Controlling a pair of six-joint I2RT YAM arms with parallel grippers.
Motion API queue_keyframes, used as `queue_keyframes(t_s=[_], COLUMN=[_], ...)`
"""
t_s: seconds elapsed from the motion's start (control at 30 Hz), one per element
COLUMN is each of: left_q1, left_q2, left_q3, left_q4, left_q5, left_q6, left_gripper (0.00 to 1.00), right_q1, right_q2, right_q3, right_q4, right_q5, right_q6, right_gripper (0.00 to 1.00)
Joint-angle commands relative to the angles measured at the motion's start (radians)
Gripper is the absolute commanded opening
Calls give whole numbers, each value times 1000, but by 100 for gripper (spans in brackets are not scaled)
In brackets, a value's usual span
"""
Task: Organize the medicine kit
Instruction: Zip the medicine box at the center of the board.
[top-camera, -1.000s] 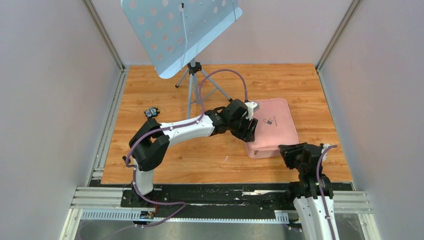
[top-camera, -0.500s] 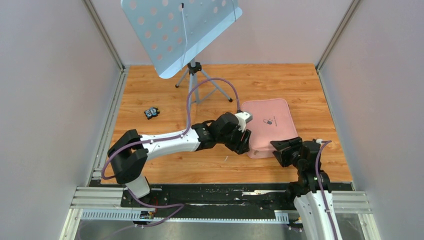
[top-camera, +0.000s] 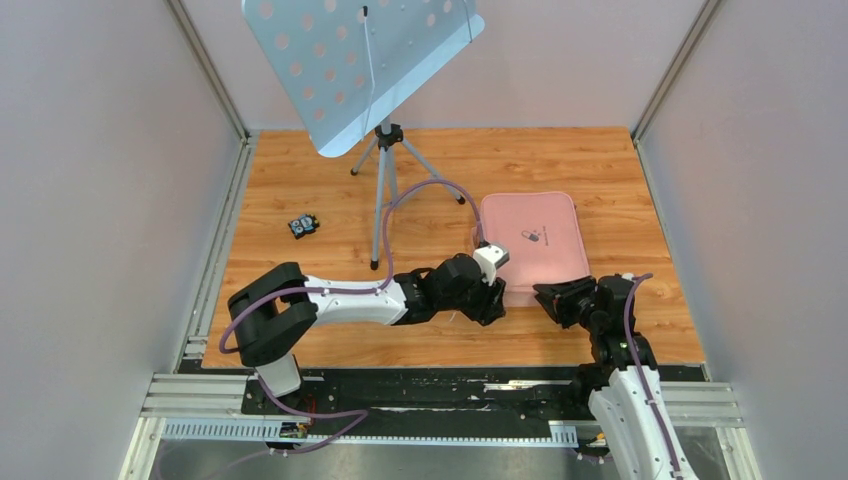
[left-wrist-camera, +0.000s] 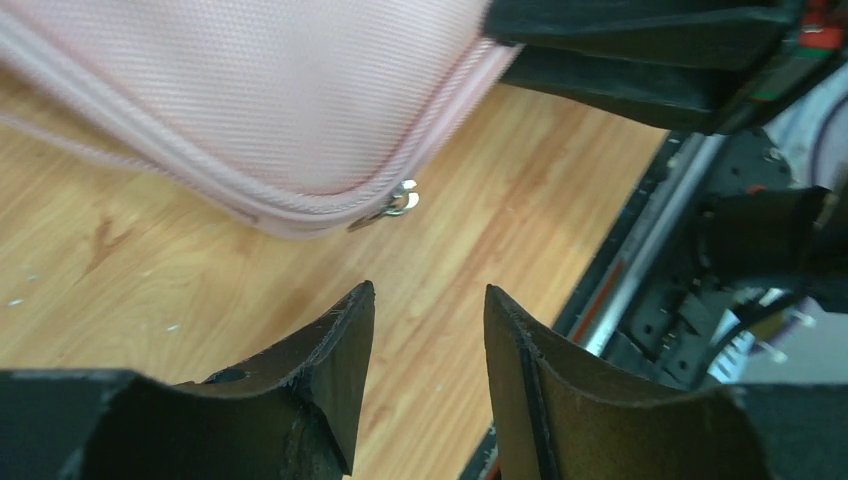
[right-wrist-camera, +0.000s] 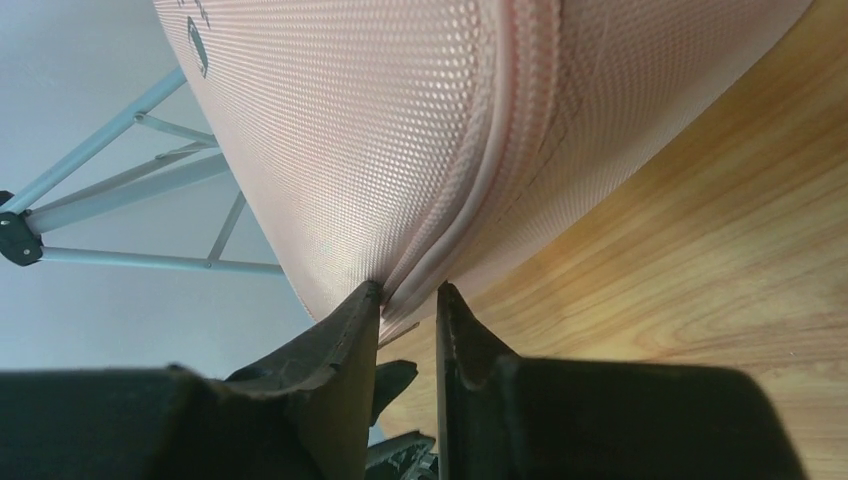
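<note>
The medicine kit (top-camera: 530, 245) is a pink zip case with a small dark logo, lying closed and flat on the wooden table at centre right. My left gripper (top-camera: 493, 300) is by its near left corner; in the left wrist view the gripper (left-wrist-camera: 428, 295) is open and empty, a short way from the case (left-wrist-camera: 280, 90) and its metal zip pull (left-wrist-camera: 400, 200). My right gripper (top-camera: 553, 299) is at the case's near edge. In the right wrist view the right gripper (right-wrist-camera: 408, 290) has its jaws nearly together on the zip seam of the case (right-wrist-camera: 380, 130).
A perforated metal music stand (top-camera: 360, 70) on a tripod (top-camera: 385, 170) stands at the back centre; its legs show in the right wrist view (right-wrist-camera: 130, 190). A small black object (top-camera: 303, 225) lies at the left. Grey walls close in both sides.
The left arm has drawn back from over the case toward the near edge. The case has turned square and shifted slightly away. The right gripper has moved left along its near edge.
</note>
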Motion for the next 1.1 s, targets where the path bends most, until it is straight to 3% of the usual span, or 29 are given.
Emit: queue_keyframes(t_s=[0.0,0.4,0.8,1.07], left_q1=[3,0,-36,-39], left_q2=[-3,32,76,95], left_q3=[-13,-60,-53,-36], left_q4=[109,270,305,304], left_q5=[-167,-234,-313,-238], left_q6=[-2,38,37,-36], left_gripper=[53,57,48,47], right_q1=[5,5,5,5], right_q2=[-10,8,46,57], right_q3=[-9,-1,16,16], right_q4=[79,86,115,122], right_q5=[2,5,2,-1], right_q6=[30,29,29,26], right_gripper=[21,18,18,18])
